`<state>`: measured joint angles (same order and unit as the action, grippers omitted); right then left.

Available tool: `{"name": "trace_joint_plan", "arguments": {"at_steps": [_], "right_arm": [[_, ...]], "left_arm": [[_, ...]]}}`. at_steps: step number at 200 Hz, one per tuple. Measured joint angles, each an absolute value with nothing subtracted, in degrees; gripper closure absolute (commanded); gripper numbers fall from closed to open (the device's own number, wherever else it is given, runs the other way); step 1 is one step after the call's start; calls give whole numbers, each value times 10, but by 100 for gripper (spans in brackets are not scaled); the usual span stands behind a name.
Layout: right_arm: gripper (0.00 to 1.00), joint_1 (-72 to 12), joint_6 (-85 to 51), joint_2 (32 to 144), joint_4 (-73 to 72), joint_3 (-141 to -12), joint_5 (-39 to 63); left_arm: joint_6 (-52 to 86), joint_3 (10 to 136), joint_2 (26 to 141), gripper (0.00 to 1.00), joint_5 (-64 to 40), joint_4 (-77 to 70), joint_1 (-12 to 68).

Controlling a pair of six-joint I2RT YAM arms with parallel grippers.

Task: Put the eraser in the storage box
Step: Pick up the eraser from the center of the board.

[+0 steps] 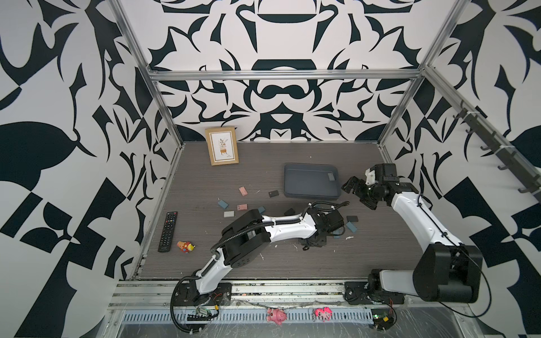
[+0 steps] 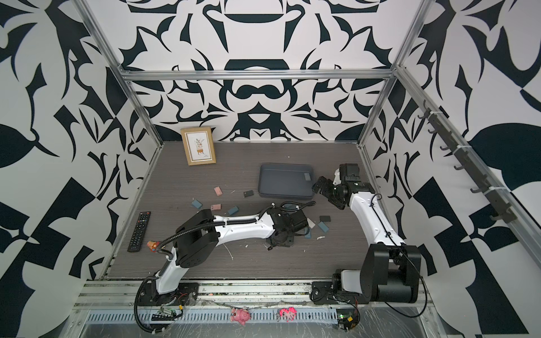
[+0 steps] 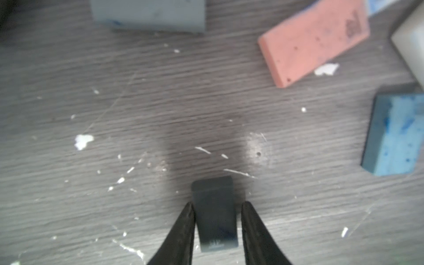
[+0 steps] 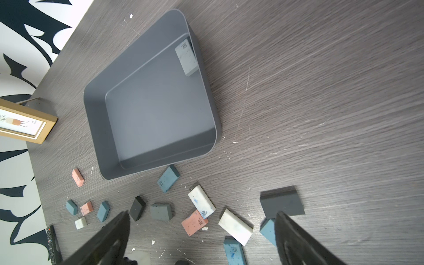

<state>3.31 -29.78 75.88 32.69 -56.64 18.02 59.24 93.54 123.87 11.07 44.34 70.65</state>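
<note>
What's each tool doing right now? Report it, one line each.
Left tool: jaws close around the dark eraser; whether it is gripped cannot be told.
Right tool: open, holding nothing.

Table [image 4: 321, 91] matt grey wood-grain, box [image 4: 96, 128] smooth matt grey plastic, frame [image 1: 221, 145] at 11 o'clock pale wood, pink eraser [image 3: 314, 39] matt pitted rubber, rail [image 1: 281, 74] brushed metal, arm shell [image 1: 292, 228] glossy white plastic.
</note>
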Motion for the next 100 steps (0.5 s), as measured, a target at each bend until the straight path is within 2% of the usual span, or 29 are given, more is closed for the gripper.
{"name": "trace_joint_plan", "arguments": {"at_steps": [37, 100], "right_arm": [[1, 34, -298, 757, 326, -566, 182], [1, 34, -298, 757, 319, -566, 189]], "left_arm": [[571, 933, 1238, 73, 116, 444, 709], [522, 926, 1230, 79, 118, 435, 706]]}}
